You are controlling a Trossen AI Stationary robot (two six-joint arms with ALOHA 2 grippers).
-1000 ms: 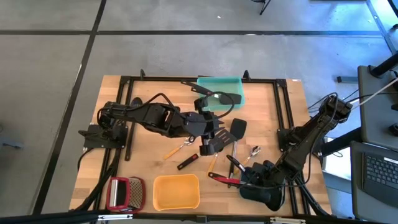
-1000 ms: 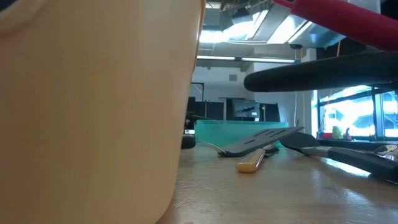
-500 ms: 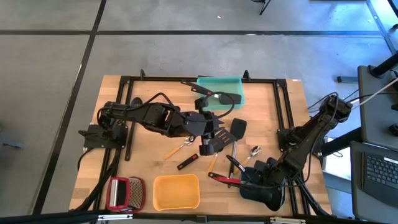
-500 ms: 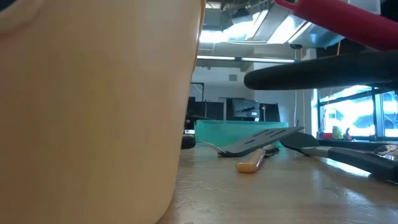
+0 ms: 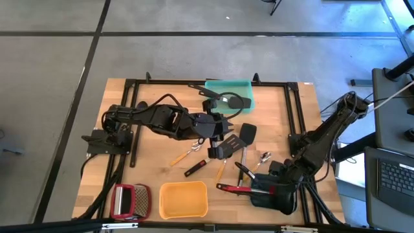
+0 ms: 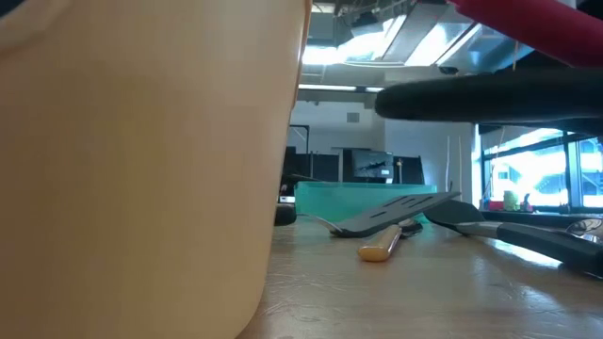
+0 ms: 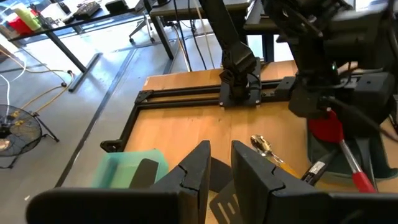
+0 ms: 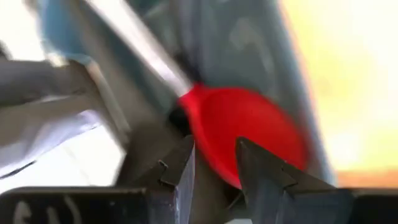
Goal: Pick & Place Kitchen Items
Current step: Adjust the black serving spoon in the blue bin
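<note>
My right gripper (image 5: 257, 188) (image 8: 214, 163) is at the table's near right, over the grey-blue tray (image 7: 320, 155), part open above a red spoon (image 5: 233, 188). The spoon's handle points toward the table's left and shows high up in the low view (image 6: 537, 26). My left gripper (image 5: 222, 129) (image 7: 219, 163) hovers at mid-table with a narrow gap between its fingers and holds nothing. A black slotted turner (image 5: 217, 151) and a black spatula (image 5: 248, 133) lie flat on the table just beyond it. My right gripper has the spoon's red bowl (image 8: 245, 134) beyond its two fingertips, and the metal shaft (image 8: 134, 43) leads away from them. The spoon rests in the grey-blue tray, its handle about level and pointing toward the table's left.
A teal tray (image 5: 247, 85) with a black spatula in it stands at the far middle. A yellow tray (image 5: 163, 194) and a red-framed grater (image 5: 129, 199) sit at the near left. Small metal spoons (image 5: 264, 157) and orange-handled tools (image 5: 178, 157) lie loose at mid-table.
My right gripper has gone a little toward the table's right edge and up above the red spoon. The spoon's handle has risen and swung to about level. My left gripper has hardly moved, and the turner has stayed where it was.
</note>
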